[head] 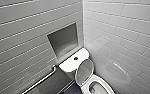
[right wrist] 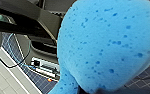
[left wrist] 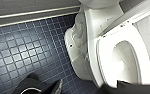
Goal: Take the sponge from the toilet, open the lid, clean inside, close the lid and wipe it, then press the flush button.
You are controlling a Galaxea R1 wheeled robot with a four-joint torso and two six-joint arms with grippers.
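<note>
Sponge [right wrist: 103, 42] is gripped at its squeezed edge by R hand [right wrist: 96, 91]; judged soft, light, compressible, best held mid-body.

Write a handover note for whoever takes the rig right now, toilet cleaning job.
Right hand: seems to hold the sponge, off the floor.
Left hand: above the floor beside the toilet, open and empty.
Lid stands raised against the tank; flush button is on the tank top.
Done: sponge picked up, lid open.
Left: clean inside (unclear if begun), close and wipe lid, flush.
</note>
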